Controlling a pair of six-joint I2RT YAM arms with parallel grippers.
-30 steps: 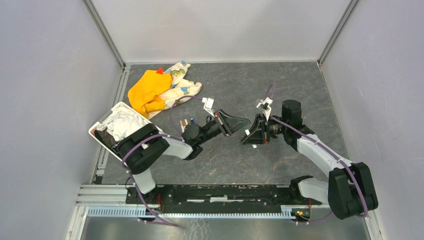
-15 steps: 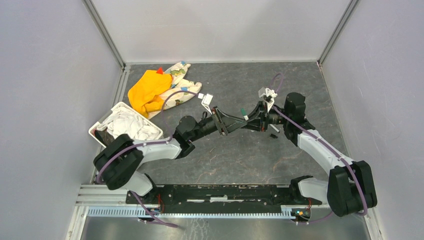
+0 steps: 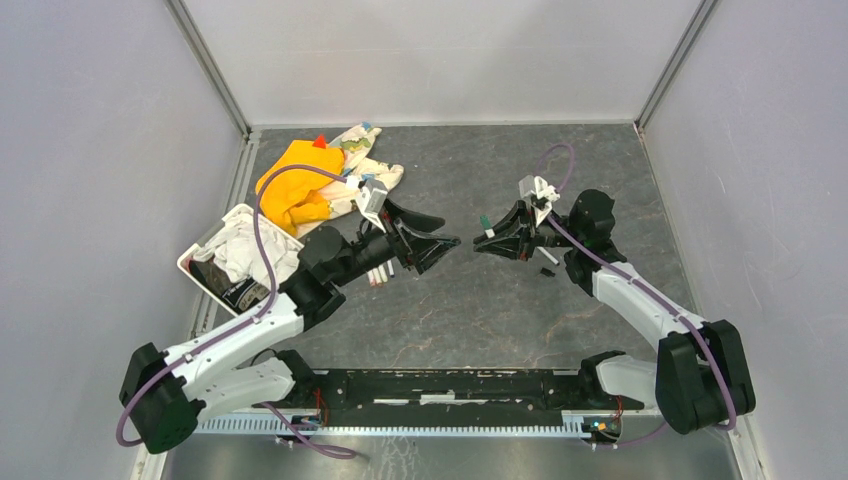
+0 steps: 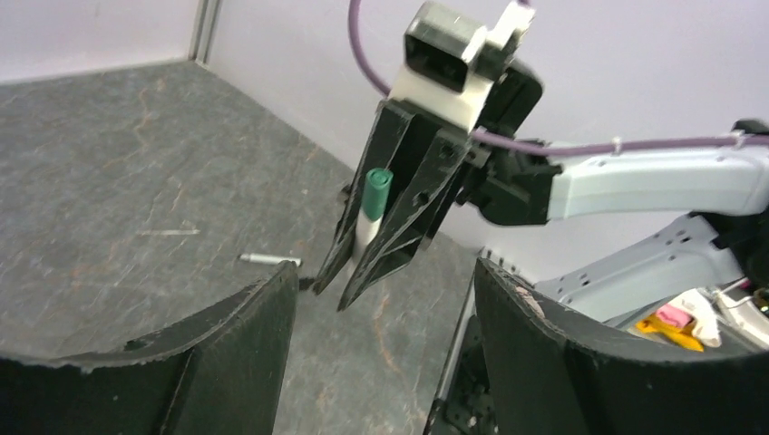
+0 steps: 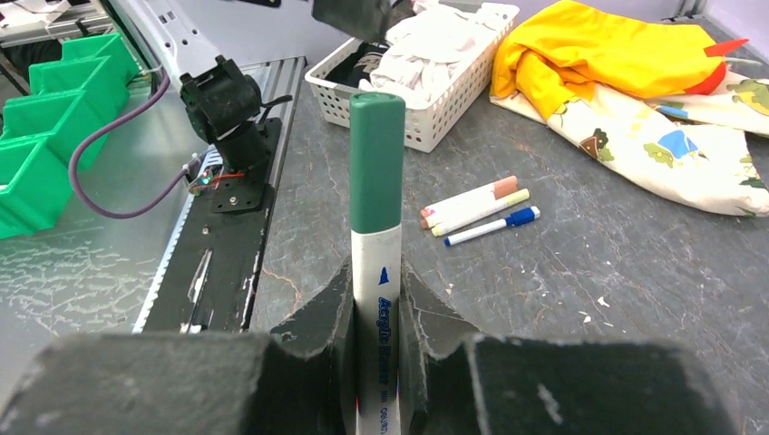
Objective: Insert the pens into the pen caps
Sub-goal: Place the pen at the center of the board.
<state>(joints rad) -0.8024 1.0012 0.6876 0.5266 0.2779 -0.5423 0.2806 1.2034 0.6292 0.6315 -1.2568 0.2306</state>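
Observation:
My right gripper (image 3: 482,242) is shut on a white pen (image 5: 376,299) that stands upright between its fingers. A dark green pen cap (image 5: 377,163) sits on the pen's top end; the left wrist view shows the same cap (image 4: 376,186). My left gripper (image 3: 450,230) hangs open a short way to the left, facing the right one and holding nothing. Its fingers (image 4: 245,349) frame the right gripper in the left wrist view. Three more pens (image 5: 476,207), with brown, cream and blue ends, lie together on the mat, partly under the left arm (image 3: 380,272).
A white basket (image 3: 200,262) of cloths stands at the left edge, with an orange cloth (image 3: 290,182) and a patterned cloth (image 3: 372,172) behind it. A short pale piece (image 3: 548,256) and a dark piece (image 3: 547,271) lie under the right arm. A thin stick (image 4: 168,232) lies nearby.
The left gripper reached the right gripper's pen half a second ago, then opened and drew back left. The right gripper lifted slightly and kept its hold on the pen.

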